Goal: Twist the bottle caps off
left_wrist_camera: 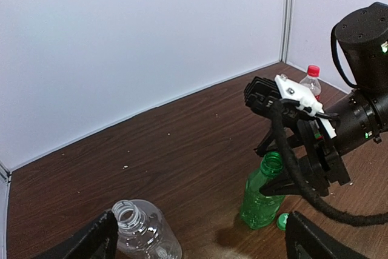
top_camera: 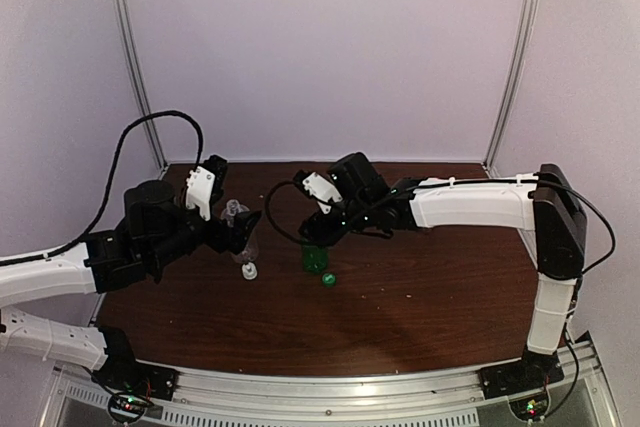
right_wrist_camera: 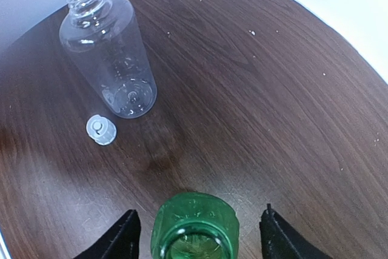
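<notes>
We see the green cap (top_camera: 328, 278) lying on the worktop (right_wrist_camera: 273, 89) just beside the foot of the green bottle (right_wrist_camera: 194, 225), which stands upright with its neck open. The right pincer (right_wrist_camera: 199, 211) is spread open, one finger on either side of that bottle with a gap on both sides. The white cap (right_wrist_camera: 100, 130) lies loose near the base of the clear bottle (right_wrist_camera: 109, 59), also upright and uncapped. The left pincer (left_wrist_camera: 200, 230) is wide open, the clear bottle close by one finger. Farther back, behind the right arm, the red cap (left_wrist_camera: 313, 70) sits on its small bottle (left_wrist_camera: 310, 87)
</notes>
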